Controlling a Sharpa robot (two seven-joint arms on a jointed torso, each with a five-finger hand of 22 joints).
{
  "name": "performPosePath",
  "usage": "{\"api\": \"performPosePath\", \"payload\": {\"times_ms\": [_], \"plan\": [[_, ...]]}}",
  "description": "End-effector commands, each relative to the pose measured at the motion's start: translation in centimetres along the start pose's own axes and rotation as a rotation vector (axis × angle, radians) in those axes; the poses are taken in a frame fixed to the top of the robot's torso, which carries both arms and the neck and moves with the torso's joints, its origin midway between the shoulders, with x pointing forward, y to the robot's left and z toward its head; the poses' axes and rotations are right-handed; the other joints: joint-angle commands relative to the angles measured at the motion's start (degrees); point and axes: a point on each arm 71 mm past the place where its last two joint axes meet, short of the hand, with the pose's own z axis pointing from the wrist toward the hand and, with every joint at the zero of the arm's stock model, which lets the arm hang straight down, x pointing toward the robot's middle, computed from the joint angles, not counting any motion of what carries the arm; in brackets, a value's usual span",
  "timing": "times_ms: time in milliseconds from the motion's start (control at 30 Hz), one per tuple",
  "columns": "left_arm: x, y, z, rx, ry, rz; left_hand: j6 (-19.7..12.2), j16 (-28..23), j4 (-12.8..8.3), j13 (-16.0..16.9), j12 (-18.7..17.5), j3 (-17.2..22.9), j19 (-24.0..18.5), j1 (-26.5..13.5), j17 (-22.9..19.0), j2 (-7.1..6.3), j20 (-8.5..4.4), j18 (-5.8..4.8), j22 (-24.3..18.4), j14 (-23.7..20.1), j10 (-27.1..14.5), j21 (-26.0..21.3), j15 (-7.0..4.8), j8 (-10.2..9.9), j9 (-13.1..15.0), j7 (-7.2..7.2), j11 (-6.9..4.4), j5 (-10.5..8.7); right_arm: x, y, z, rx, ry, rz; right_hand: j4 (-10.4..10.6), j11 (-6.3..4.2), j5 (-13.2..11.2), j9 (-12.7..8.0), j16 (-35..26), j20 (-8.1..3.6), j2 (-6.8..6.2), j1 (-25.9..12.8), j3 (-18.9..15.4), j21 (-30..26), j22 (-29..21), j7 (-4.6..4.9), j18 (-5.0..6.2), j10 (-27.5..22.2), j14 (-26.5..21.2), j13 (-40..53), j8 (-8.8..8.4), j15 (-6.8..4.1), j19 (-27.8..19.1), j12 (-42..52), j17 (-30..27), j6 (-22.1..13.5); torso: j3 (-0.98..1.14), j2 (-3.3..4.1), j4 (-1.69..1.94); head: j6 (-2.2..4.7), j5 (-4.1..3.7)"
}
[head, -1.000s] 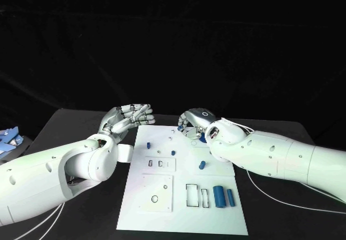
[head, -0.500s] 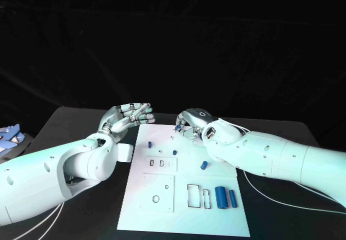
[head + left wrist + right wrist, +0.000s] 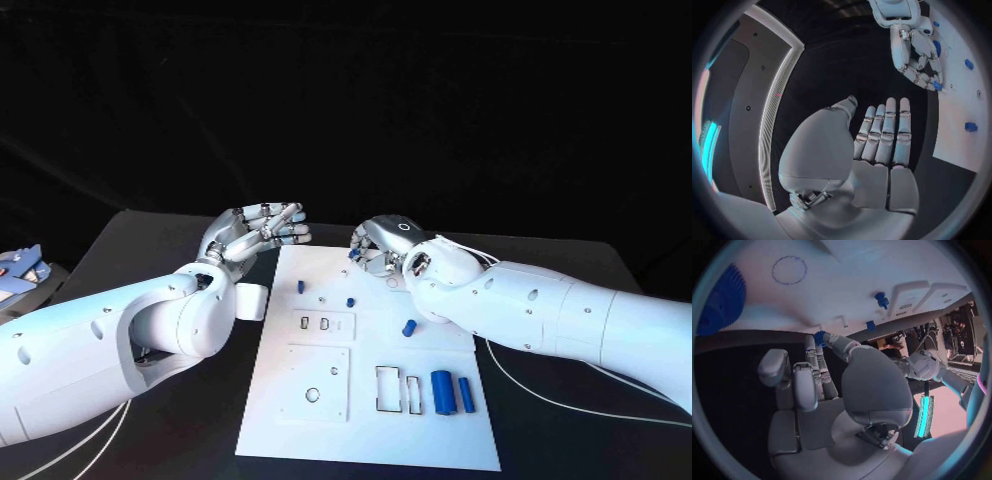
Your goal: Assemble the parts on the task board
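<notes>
The white task board point(image 3: 289, 400) lies in the middle of the black table. Small blue pegs point(image 3: 300, 287) point(image 3: 351, 301) stand in its far half and another blue part point(image 3: 408, 327) lies beside them. Two blue cylinders point(image 3: 441, 392) lie near its right edge. My right hand point(image 3: 387, 246) hovers over the board's far edge and pinches a small blue part point(image 3: 820, 336) at its fingertips, which the left wrist view also shows point(image 3: 937, 86). My left hand point(image 3: 260, 232) is raised beyond the board's far left corner, fingers straight and apart, holding nothing.
A blue and white object point(image 3: 18, 268) lies at the table's left edge. Thin white cables point(image 3: 577, 400) run across the table right of the board. A large blue toothed part point(image 3: 720, 302) shows in the right wrist view.
My right hand has turned slightly, bringing the pinched blue part a little to the left over the far edge. The left hand has stayed where it was.
</notes>
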Motion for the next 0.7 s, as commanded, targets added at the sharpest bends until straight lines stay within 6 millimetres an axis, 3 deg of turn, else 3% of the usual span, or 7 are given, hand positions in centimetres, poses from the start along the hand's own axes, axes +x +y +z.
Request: {"api": "performPosePath", "payload": {"times_ms": [33,700], "plan": [[0.23,-0.15,0.07,0.009,0.012,-0.008,-0.32,-0.24,-0.07,-0.04,-0.24,0.33,0.41,0.31,0.07,-0.36,0.04,0.32,-0.07,-0.26,-0.28,-0.27,0.29,-0.16,-0.08,0.58,0.12,-0.17,0.07,0.13,0.05,-0.007,0.003,0.001,0.34,0.14,0.27,1.29,0.27,-0.13,0.35,-0.45,0.08,0.21,0.03,0.24,-0.68,0.19,2.46,0.04,0.12,-0.27,0.30,-0.01,0.05,0.20,-0.03,0.00,-0.03,0.06,0.03],[0.16,-0.13,0.14,0.009,0.010,-0.007,-0.32,-0.24,-0.07,-0.04,-0.24,0.33,0.41,0.31,0.07,-0.36,0.04,0.32,-0.07,-0.26,-0.28,-0.27,0.29,-0.16,-0.08,0.58,0.12,-0.17,0.43,0.26,0.13,-0.010,0.032,0.005,0.47,0.16,0.33,1.42,0.35,-0.11,0.25,-0.60,0.03,0.24,0.11,0.28,-0.69,0.15,2.47,0.04,0.13,-0.24,0.30,-0.04,0.14,0.02,-0.01,0.05,-0.05,-0.22,0.31]]}}
